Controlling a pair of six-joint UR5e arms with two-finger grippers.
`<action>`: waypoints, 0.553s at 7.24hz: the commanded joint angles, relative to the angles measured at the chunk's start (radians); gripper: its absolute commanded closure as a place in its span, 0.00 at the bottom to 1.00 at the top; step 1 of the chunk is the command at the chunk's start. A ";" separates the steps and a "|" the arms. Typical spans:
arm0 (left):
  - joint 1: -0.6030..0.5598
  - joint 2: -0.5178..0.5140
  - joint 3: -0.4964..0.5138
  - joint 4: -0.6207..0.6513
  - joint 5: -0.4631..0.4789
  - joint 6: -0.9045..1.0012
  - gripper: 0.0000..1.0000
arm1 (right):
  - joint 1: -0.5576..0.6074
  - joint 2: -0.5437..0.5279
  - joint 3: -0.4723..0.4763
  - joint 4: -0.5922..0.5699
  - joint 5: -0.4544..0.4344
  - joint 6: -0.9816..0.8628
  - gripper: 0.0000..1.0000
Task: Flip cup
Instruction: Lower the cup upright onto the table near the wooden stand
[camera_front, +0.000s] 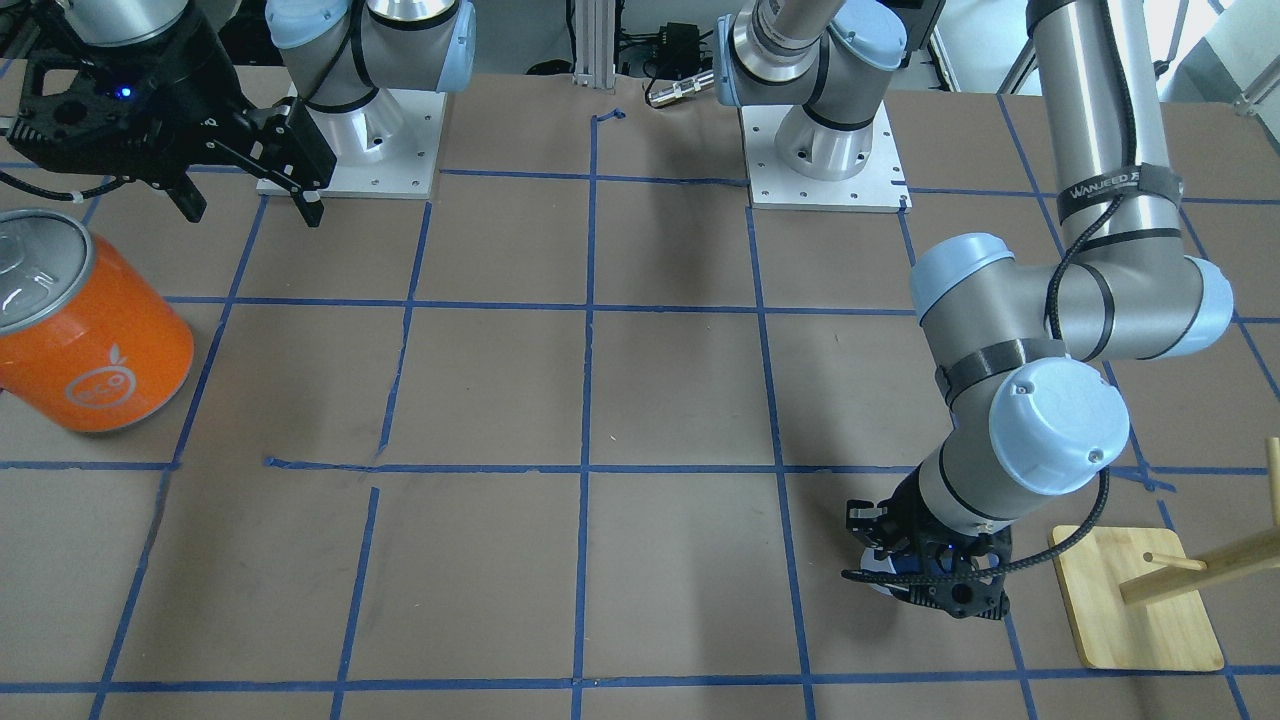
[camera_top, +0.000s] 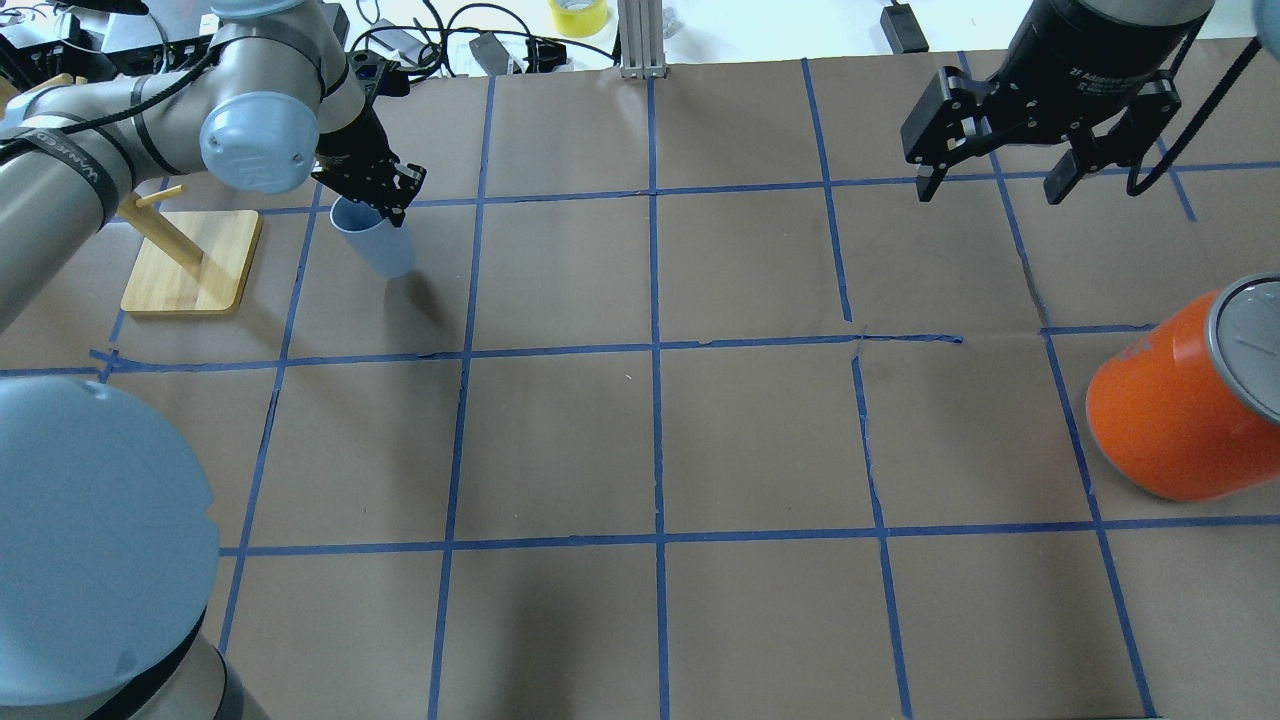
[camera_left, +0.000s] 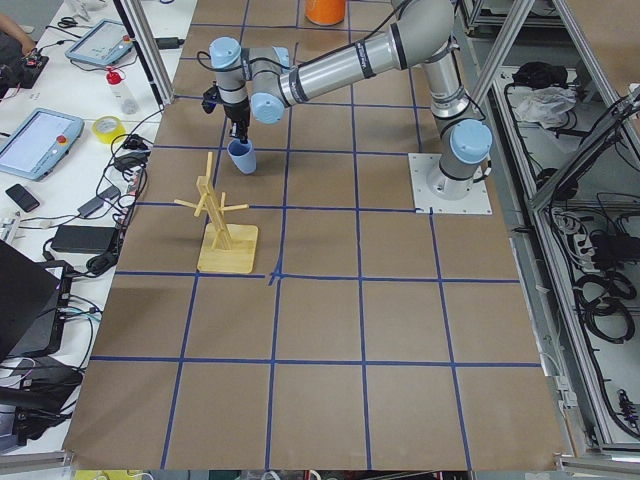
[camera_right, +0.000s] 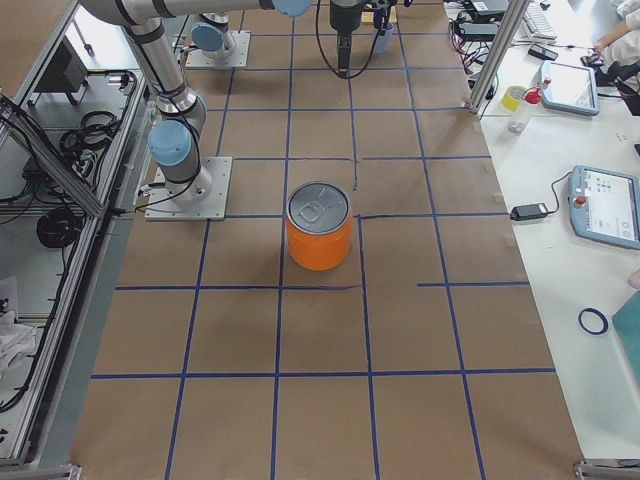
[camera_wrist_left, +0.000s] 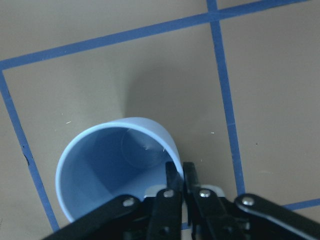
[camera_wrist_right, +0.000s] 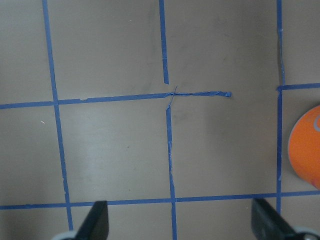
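The cup (camera_wrist_left: 110, 170) is a small pale lavender-blue tumbler, mouth up, bluer inside. It stands at or just above the table at the far left in the overhead view (camera_top: 375, 245) and shows in the exterior left view (camera_left: 241, 157). My left gripper (camera_wrist_left: 179, 172) is shut on the cup's rim wall, one finger inside and one outside, and comes down on it from above (camera_top: 370, 195). In the front-facing view the gripper (camera_front: 925, 585) hides nearly all of the cup. My right gripper (camera_top: 990, 185) hangs open and empty above the far right of the table (camera_front: 250, 205).
A big orange can with a silver lid (camera_top: 1180, 410) stands at the right edge in the overhead view, at the left edge in the front-facing view (camera_front: 90, 330). A wooden peg stand on a square base (camera_top: 190, 255) sits just left of the cup. Blue tape lines grid the brown table.
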 joint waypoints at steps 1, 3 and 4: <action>0.000 -0.020 -0.002 0.004 0.002 -0.004 0.99 | 0.000 0.001 0.001 -0.007 0.001 0.000 0.00; 0.000 -0.018 -0.007 -0.002 0.007 -0.006 0.28 | 0.002 0.001 0.002 -0.065 0.000 -0.004 0.00; 0.000 -0.005 -0.007 -0.011 0.007 -0.007 0.11 | 0.003 0.001 0.008 -0.087 0.000 -0.003 0.00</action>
